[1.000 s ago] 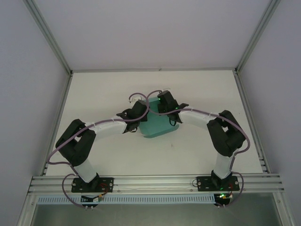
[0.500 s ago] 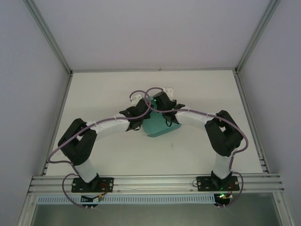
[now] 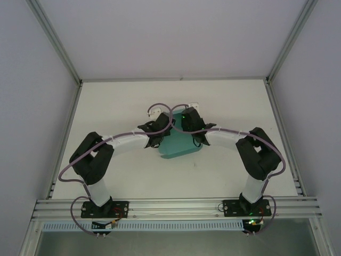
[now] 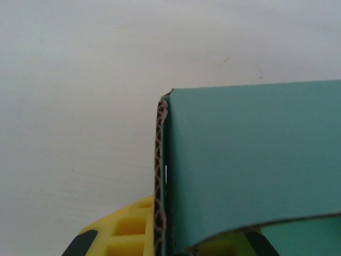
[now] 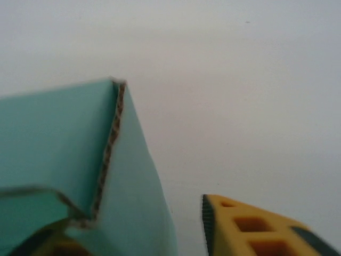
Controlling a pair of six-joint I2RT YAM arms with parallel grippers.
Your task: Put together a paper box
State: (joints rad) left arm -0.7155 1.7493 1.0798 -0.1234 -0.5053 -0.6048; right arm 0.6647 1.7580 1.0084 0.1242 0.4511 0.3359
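Note:
The teal paper box [image 3: 178, 145] sits mid-table, partly folded, between both grippers. In the left wrist view a raised wall of the paper box [image 4: 250, 154] with a raw corrugated edge stands between yellow fingers [image 4: 125, 229]. My left gripper [image 4: 170, 237] is shut on that wall, and it shows at the box's left side [image 3: 158, 133] from above. My right gripper [image 3: 193, 127] hangs over the box's far right corner. Up close the right gripper [image 5: 133, 229] is open. A gap of bare table separates its right finger [image 5: 250, 229] from the teal flap [image 5: 64, 144], and the left finger is mostly hidden under the cardboard.
The white table [image 3: 117, 106] is enclosed by pale side and back walls with metal corner posts [image 3: 53, 40]. An aluminium rail [image 3: 176, 205] carrying both arm bases runs along the near edge. Purple cables [image 3: 162, 109] loop above the wrists.
My right gripper has opened and let go of the box flap. Both wrists closed in over the box and then shifted slightly. The left gripper has kept its hold.

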